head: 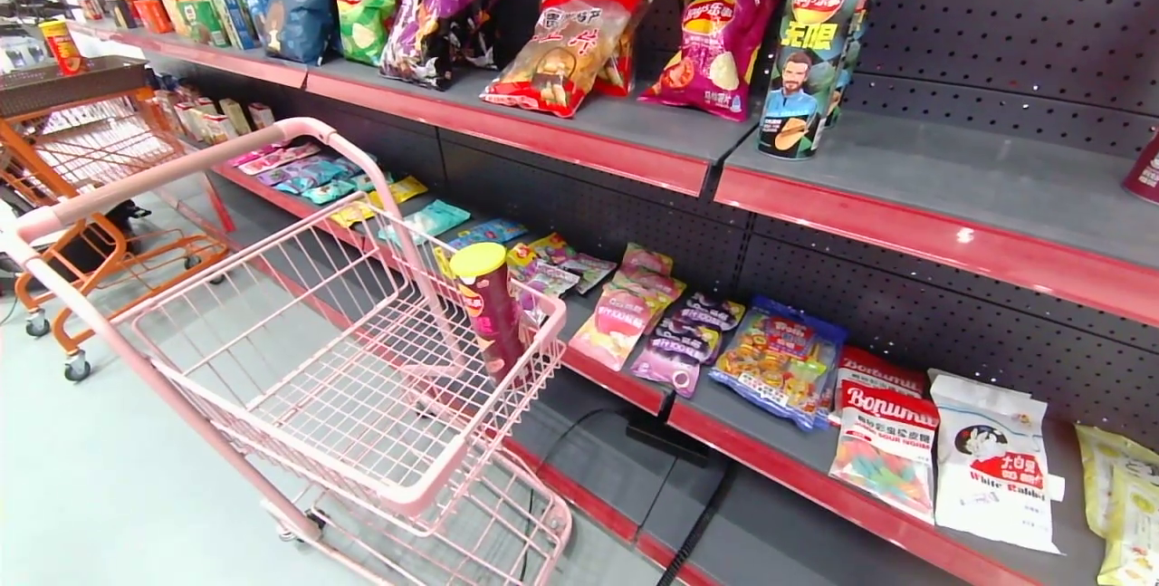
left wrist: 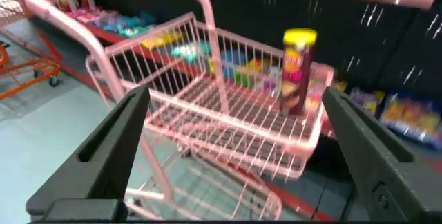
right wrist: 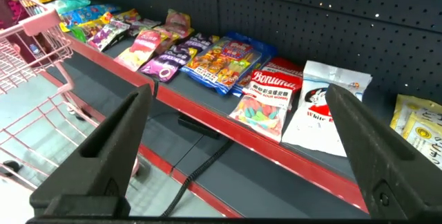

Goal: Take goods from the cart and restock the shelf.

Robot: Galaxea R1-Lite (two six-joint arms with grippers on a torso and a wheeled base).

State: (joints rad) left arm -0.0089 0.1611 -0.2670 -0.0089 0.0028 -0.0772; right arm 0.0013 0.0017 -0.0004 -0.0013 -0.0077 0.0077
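1. Left gripper [left wrist: 235, 96] hangs released, its two black fingers [left wrist: 103, 148] spread wide with nothing between them.
2. Straight ahead of it, and well apart, is the pink cart [left wrist: 166, 51].
3. Farther out in the cart's basket, a dark red chips can [left wrist: 297, 72] with a yellow lid stands upright in the corner nearest the shelving.
4. Right gripper [right wrist: 238, 92] is likewise released, its fingers wide apart and holding nothing.
5. Ahead of the right gripper runs the lower shelf [right wrist: 207, 117], where a red-labelled gummy bag [right wrist: 266, 103] and a white candy bag [right wrist: 324, 106] lie flat, side by side.
6. Beyond those, farther along the same shelf, lie a blue candy bag [right wrist: 221, 61] and other flat sweet packs.
7. Higher up, the upper shelf [head: 905, 169] carries a tall green chips can [head: 810, 52] standing upright beside leaning snack bags.
8. Farthest off stands an orange cart [head: 109, 151].
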